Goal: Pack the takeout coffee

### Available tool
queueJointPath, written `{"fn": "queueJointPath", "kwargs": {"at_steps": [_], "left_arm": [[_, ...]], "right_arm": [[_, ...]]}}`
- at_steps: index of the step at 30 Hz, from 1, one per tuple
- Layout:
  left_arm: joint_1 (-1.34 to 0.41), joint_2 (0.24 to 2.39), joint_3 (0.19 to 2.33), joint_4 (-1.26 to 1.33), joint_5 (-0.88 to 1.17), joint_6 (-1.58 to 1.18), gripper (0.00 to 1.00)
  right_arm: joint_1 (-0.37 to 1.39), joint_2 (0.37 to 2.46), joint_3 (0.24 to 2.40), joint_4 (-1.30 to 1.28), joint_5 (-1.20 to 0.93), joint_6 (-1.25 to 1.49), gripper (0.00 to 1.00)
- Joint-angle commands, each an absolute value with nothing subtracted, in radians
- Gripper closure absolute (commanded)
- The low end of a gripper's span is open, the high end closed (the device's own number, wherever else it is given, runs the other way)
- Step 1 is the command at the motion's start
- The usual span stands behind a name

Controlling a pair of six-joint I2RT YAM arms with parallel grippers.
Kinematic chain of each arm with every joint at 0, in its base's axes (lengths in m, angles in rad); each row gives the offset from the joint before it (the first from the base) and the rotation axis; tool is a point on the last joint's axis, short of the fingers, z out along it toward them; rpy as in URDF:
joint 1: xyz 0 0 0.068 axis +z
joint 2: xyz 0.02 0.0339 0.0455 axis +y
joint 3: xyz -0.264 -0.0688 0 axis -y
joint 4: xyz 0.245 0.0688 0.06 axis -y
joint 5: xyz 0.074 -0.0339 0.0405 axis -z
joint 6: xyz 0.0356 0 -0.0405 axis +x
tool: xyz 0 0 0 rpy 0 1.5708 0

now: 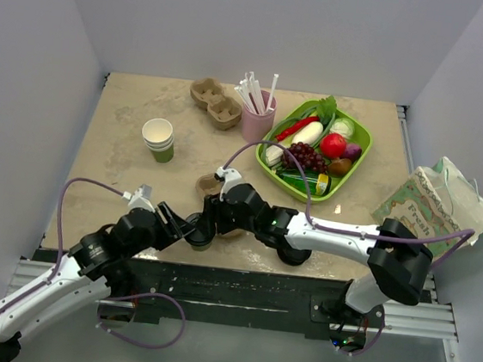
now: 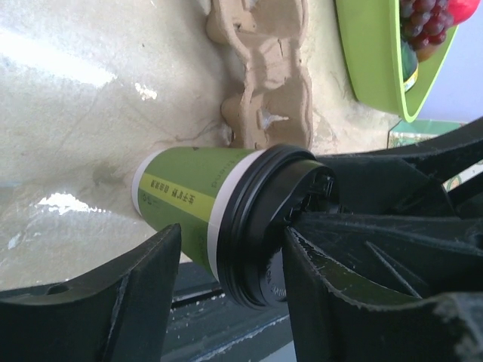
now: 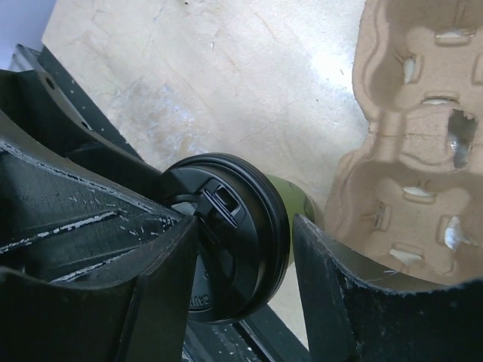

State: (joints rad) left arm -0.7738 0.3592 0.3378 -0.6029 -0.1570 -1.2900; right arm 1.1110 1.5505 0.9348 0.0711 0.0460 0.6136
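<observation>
state: takeout coffee (image 1: 200, 234) sits at 6 o'clock edge of table (image 1: 127, 117), not yet packed | pulp cup carrier (image 1: 209, 184) at its 12 o'clock, empty | left gripper (image 2: 230, 245): fingers spread around it | right gripper (image 3: 245, 226): fingers close beside lid (image 3: 226, 256), pinching or not I cannot tell | left to do: lift, seat in carrier

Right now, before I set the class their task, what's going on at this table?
Both arms are at the takeout coffee, near the front edge of the table. The left claw has a finger either side of the cup, and the right claw brackets its black lid. Whether either is squeezing isn't clear. A cardboard cup carrier lies right beside it, with the pockets in view empty, so the coffee is not yet packed.
</observation>
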Motion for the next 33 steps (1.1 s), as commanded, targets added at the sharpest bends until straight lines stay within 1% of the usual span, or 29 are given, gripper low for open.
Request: {"fn": "queueJointPath", "kwargs": {"at_steps": [1, 6, 7, 10, 12, 15, 16, 19, 22, 23, 25, 27, 29, 31, 32, 33], "left_arm": [[-0.776, 0.396, 0.351, -0.775, -0.066, -1.239, 0.40], [-0.776, 0.368, 0.354, -0.772, -0.052, -1.247, 0.39], [-0.776, 0.358, 0.345, -0.761, -0.023, -1.247, 0.39], [-0.776, 0.350, 0.301, -0.706, 0.027, -1.246, 0.40], [-0.776, 0.359, 0.302, -0.712, 0.020, -1.244, 0.43], [-0.776, 0.386, 0.293, -0.707, 0.006, -1.246, 0.51], [-0.776, 0.391, 0.279, -0.704, 0.003, -1.249, 0.58], [-0.776, 0.413, 0.259, -0.693, -0.031, -1.264, 0.67], [-0.776, 0.436, 0.261, -0.732, -0.073, -1.281, 0.74], [-0.776, 0.440, 0.264, -0.753, -0.080, -1.279, 0.78], [-0.776, 0.451, 0.261, -0.746, -0.081, -1.276, 0.79], [-0.776, 0.474, 0.261, -0.739, -0.084, -1.272, 0.84], [-0.776, 0.501, 0.261, -0.729, -0.084, -1.261, 0.98], [-0.776, 0.543, 0.268, -0.726, -0.084, -1.255, 1.00], [-0.776, 0.555, 0.271, -0.726, -0.083, -1.252, 1.00], [-0.776, 0.566, 0.275, -0.727, -0.084, -1.252, 1.00]], "right_arm": [[1.103, 1.560, 0.904, 0.078, 0.046, 0.661, 0.45], [1.103, 1.545, 0.882, 0.081, 0.052, 0.664, 0.44], [1.103, 1.551, 0.882, 0.080, 0.051, 0.664, 0.44], [1.103, 1.558, 0.881, 0.086, 0.054, 0.663, 0.44], [1.103, 1.569, 0.879, 0.087, 0.052, 0.666, 0.44], [1.104, 1.580, 0.870, 0.098, 0.038, 0.673, 0.44], [1.104, 1.580, 0.867, 0.106, 0.034, 0.678, 0.44], [1.103, 1.574, 0.847, 0.107, 0.044, 0.684, 0.44], [1.103, 1.572, 0.842, 0.095, 0.067, 0.686, 0.44], [1.103, 1.569, 0.842, 0.092, 0.069, 0.684, 0.44], [1.101, 1.563, 0.838, 0.091, 0.084, 0.683, 0.44], [1.101, 1.554, 0.830, 0.087, 0.116, 0.678, 0.46], [1.101, 1.528, 0.815, 0.112, 0.141, 0.660, 0.46], [1.103, 1.508, 0.799, 0.127, 0.166, 0.650, 0.44], [1.101, 1.505, 0.804, 0.123, 0.164, 0.638, 0.40], [1.101, 1.502, 0.817, 0.120, 0.155, 0.631, 0.38]]}}
